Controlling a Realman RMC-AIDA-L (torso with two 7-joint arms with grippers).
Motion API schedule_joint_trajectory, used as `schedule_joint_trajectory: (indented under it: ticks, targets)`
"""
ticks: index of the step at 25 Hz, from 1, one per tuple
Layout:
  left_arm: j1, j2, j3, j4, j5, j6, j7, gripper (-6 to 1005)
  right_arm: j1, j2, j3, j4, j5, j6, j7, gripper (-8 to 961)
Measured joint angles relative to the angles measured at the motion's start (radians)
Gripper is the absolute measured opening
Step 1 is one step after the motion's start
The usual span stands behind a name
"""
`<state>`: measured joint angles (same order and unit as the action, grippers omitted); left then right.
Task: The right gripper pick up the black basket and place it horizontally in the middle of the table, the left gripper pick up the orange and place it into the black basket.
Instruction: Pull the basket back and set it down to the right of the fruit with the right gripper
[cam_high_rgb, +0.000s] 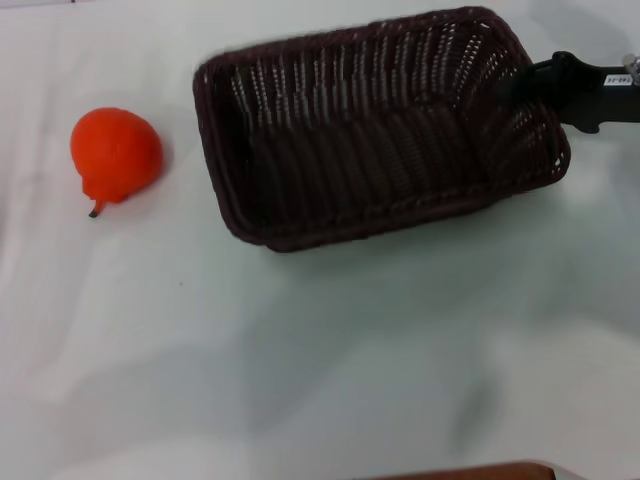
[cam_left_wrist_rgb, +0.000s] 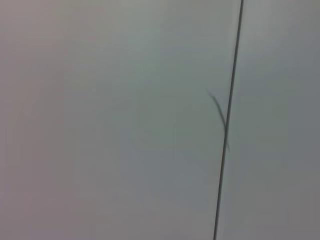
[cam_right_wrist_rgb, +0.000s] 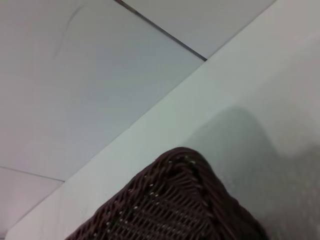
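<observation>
The black basket (cam_high_rgb: 262, 236) lies lengthwise across the far middle and right of the table (cam_high_rgb: 300, 360), slightly slanted, open side up and empty. My right gripper (cam_high_rgb: 528, 84) reaches in from the right edge and is shut on the rim of the basket's right end. A corner of the basket fills the low part of the right wrist view (cam_right_wrist_rgb: 175, 205). The orange (cam_high_rgb: 115, 152) pear sits on the table to the left of the basket, a hand's width from it, stem end towards me. My left gripper is out of view.
A brown edge (cam_high_rgb: 470, 470) shows at the near side of the table. The right wrist view shows the table's far edge (cam_right_wrist_rgb: 165, 115) and a wall beyond. The left wrist view shows only a pale surface with a dark seam (cam_left_wrist_rgb: 227, 125).
</observation>
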<state>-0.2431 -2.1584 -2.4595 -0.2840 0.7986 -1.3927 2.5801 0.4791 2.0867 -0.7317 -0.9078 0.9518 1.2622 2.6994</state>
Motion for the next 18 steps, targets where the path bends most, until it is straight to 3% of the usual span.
schedule_joint_trajectory:
  ticks: [9,18]
  targets:
    - [-0.016,-0.003,-0.002,0.002,-0.006,0.014,0.0,839,0.004,-0.004,0.054,0.07,0.014,0.002,0.008,387]
    - [-0.032,-0.002,0.008,0.0,0.0,0.024,-0.002,840,0.007,-0.004,0.017,0.069,0.007,0.052,0.01,777]
